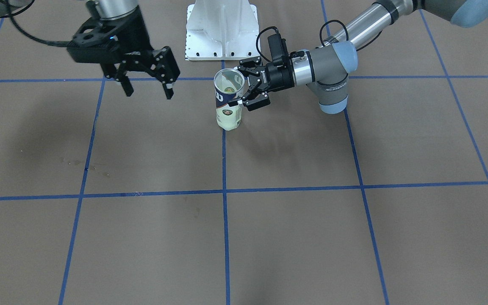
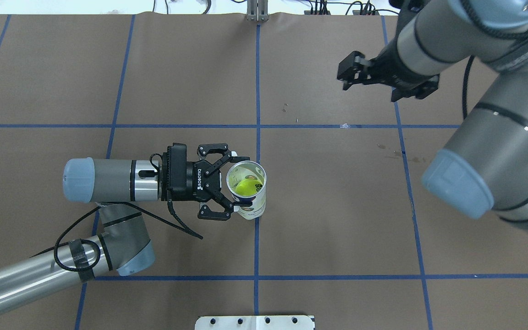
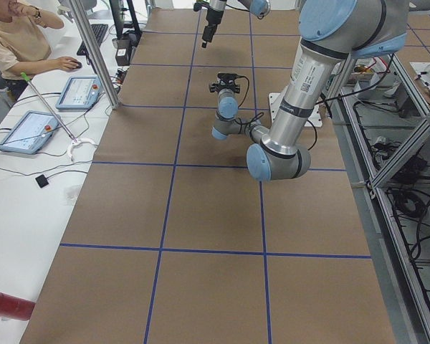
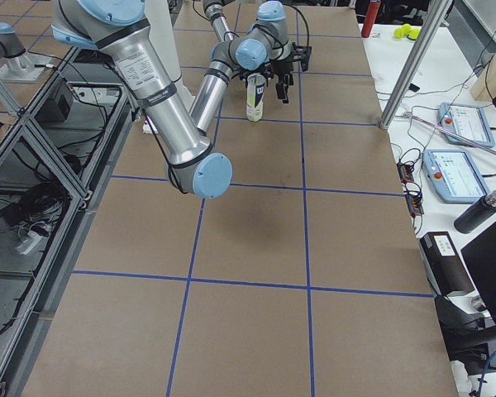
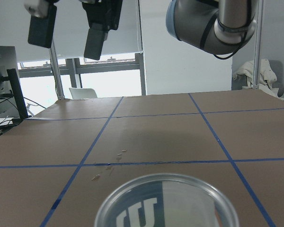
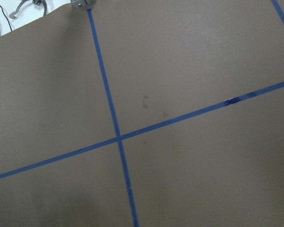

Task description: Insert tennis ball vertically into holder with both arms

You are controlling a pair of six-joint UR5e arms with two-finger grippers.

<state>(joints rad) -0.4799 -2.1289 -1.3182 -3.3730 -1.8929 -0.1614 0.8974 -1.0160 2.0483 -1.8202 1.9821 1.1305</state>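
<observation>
Holder (image 2: 251,206) upright on the brown table (image 2: 337,206), long axis vertical, open mouth straight up, base flat on the paper just at 9 o'clock of the centre blue tape line (image 2: 256,247) in the overhead view. Label with the W faces outward around the wall; the upper rim is clear plastic. Tennis ball (image 2: 245,186) is inside, yellow-green, seen down through the mouth; from the front view the bottom of the can glows pale green, so it sits low. My left claw (image 2: 235,183) comes in level from the holder's 9 o'clock, wrist horizontal, one finger on the 12 o'clock side of the wall and one on the 6 o'clock side, pads on either side of the upper part of the can: open, not clamped on it. My left wrist camera shows only the near arc of the rim at the bottom edge, with the W read through the plastic. My right claw (image 1: 148,91) hangs in the air well apart from the holder, toward 1 o'clock of it in the overhead view, fingers pointing down and spread wide, nothing between them. My right wrist camera sees only bare paper and a crossing of tape lines. White pedestal base (image 2: 255,322) sits at the table's 6 o'clock edge.
</observation>
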